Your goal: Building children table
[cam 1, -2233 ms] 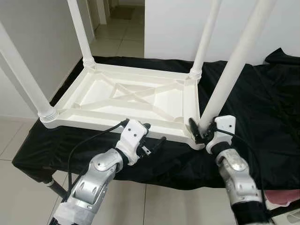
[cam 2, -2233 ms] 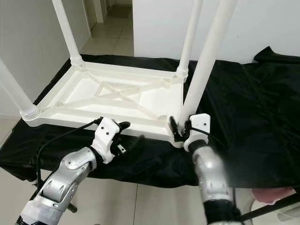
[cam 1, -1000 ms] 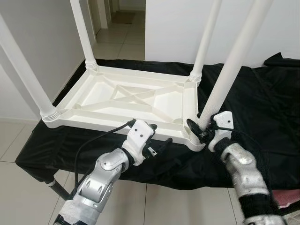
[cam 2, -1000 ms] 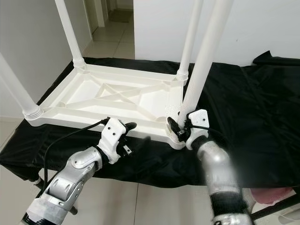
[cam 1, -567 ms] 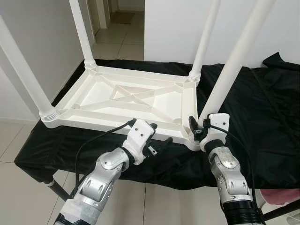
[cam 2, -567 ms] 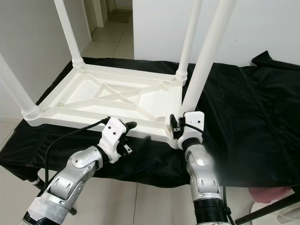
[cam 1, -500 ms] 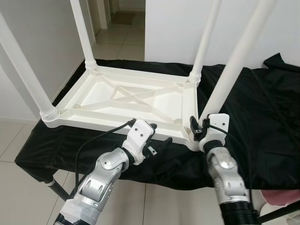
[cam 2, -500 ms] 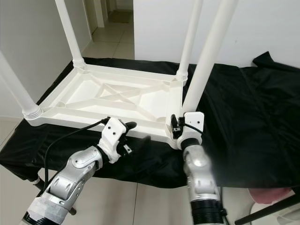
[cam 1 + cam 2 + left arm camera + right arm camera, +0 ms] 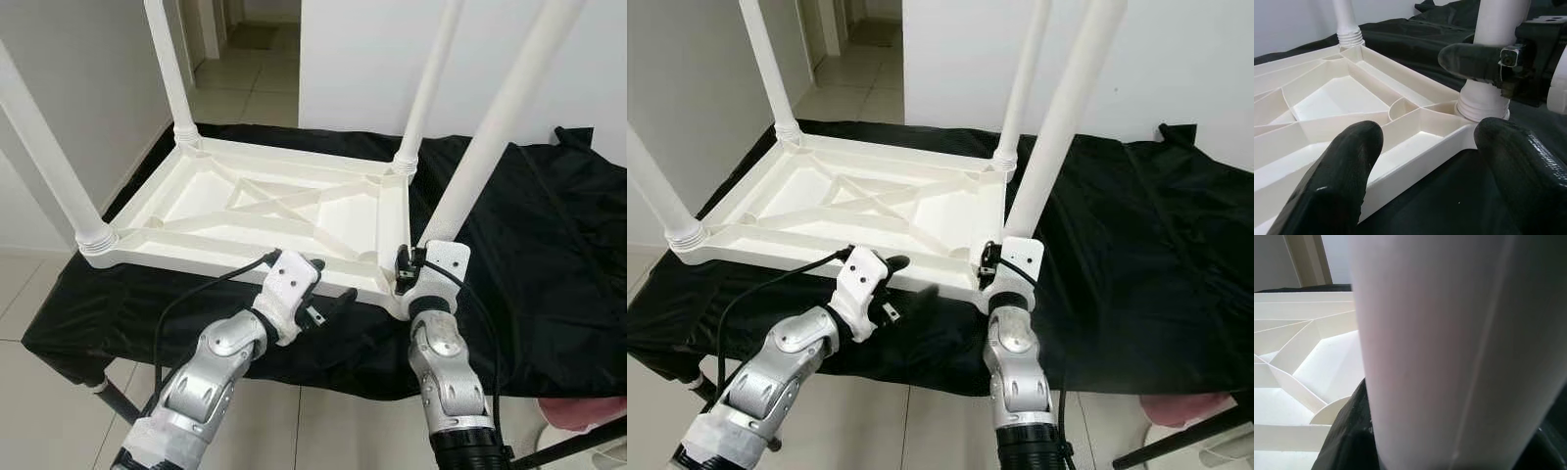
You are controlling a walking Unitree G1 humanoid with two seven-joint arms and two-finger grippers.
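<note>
The children's table (image 9: 284,211) lies upside down on a black cloth (image 9: 549,264), its four legs pointing up. My right hand (image 9: 404,270) is clamped on the near-right leg (image 9: 495,132) at its threaded base. My left hand (image 9: 328,304) hangs released just beside the near rim. I judge the moulded plastic light, stiff and smooth. Take hold low on the leg, near the socket; a high grip would likely flex it.

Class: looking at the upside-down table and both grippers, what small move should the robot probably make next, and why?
Probably turn the near-right leg further into its socket: the right gripper is clamped around its base, while the left gripper hangs open beside the tabletop rim.
</note>
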